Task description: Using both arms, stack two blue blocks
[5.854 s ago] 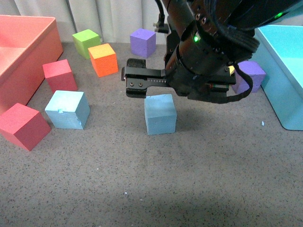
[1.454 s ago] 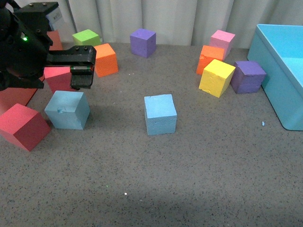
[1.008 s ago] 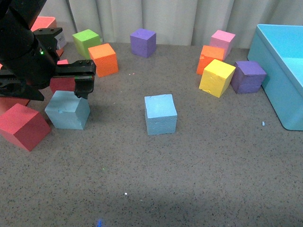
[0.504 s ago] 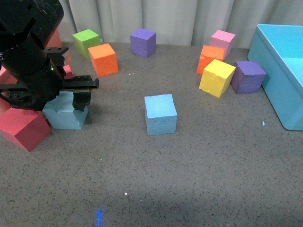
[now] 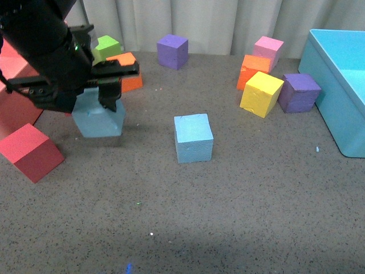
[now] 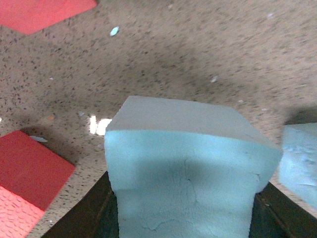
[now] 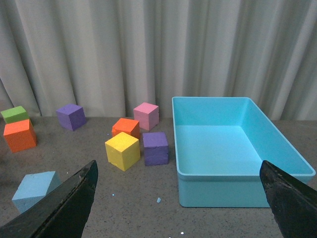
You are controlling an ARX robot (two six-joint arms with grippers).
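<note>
One blue block (image 5: 102, 123) hangs just above the floor at the left of the front view, with my left gripper (image 5: 98, 105) shut on it. The left wrist view shows this block (image 6: 188, 168) filling the space between the two black fingers (image 6: 94, 215). The other blue block (image 5: 193, 137) rests alone on the grey floor in the middle, to the right of the held one, and shows at the edge of the left wrist view (image 6: 299, 163). My right gripper (image 7: 178, 208) is open and empty, raised well back from the cubes. It is out of the front view. From there the resting blue block (image 7: 34, 191) is visible.
A red cube (image 5: 31, 151) lies below the left arm, with orange (image 5: 132, 80) and green (image 5: 108, 45) cubes behind it. A purple cube (image 5: 172, 50) sits at the back. Pink, orange, yellow (image 5: 260, 93) and purple cubes cluster right, beside the turquoise bin (image 5: 333, 123).
My left gripper came down over the left blue block, shut on it, and has lifted it and carried it a little to the right. The middle block has not moved.
</note>
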